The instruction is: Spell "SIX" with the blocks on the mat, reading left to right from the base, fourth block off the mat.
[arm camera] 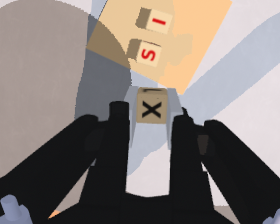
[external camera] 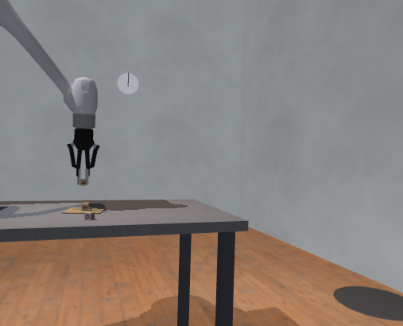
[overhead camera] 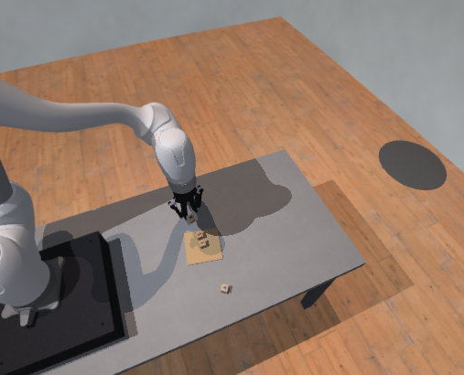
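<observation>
My gripper [overhead camera: 190,218] [external camera: 83,180] [arm camera: 152,101] is shut on the X block [overhead camera: 191,219] [external camera: 83,182] [arm camera: 152,110], held well above the table. In the wrist view it is outside the mat, on the S block's side. The mat [overhead camera: 197,257] [external camera: 69,211] [arm camera: 206,30] lies flat. On it the S block [overhead camera: 200,235] [arm camera: 149,54] and the I block [overhead camera: 203,243] [arm camera: 159,21] sit side by side with a small gap, red letters up. Seen from the base, S is left of I. The fourth block [overhead camera: 224,288] [external camera: 89,216], with blue marks, lies off the mat; its top letter is too small to read.
The grey table [overhead camera: 275,256] [external camera: 143,219] bears the mat and blocks. The black base platform [overhead camera: 73,329] stands at the robot's end of the table. The arm's shadow falls across the table and part of the mat.
</observation>
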You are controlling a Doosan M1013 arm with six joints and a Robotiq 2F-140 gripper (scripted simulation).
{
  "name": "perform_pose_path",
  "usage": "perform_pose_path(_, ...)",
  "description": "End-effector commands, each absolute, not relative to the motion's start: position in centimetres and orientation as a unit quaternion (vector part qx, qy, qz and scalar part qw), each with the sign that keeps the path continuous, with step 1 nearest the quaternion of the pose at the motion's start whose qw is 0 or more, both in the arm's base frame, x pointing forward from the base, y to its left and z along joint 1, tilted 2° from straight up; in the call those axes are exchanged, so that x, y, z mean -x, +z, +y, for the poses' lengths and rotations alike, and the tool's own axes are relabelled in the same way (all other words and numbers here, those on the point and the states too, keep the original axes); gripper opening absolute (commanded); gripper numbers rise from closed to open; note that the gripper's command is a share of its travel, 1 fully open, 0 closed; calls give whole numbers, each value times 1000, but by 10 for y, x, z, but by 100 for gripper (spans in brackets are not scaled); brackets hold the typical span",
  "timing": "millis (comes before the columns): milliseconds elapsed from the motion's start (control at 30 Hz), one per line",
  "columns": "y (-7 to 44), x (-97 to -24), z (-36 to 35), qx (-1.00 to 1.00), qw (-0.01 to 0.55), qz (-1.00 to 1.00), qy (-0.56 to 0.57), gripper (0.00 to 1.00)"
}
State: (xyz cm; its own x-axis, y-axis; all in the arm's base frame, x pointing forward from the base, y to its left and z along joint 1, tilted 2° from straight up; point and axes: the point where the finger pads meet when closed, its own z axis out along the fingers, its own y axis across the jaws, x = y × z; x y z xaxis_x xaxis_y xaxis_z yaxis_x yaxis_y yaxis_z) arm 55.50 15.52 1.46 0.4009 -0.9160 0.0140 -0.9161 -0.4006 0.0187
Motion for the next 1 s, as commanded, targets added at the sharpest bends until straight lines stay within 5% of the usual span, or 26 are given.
perform_pose_path(0,16,-556,149,-797,17,-604,3,13)
perform_pose_path(967,18,-567,120,-428,14,-903,10,13)
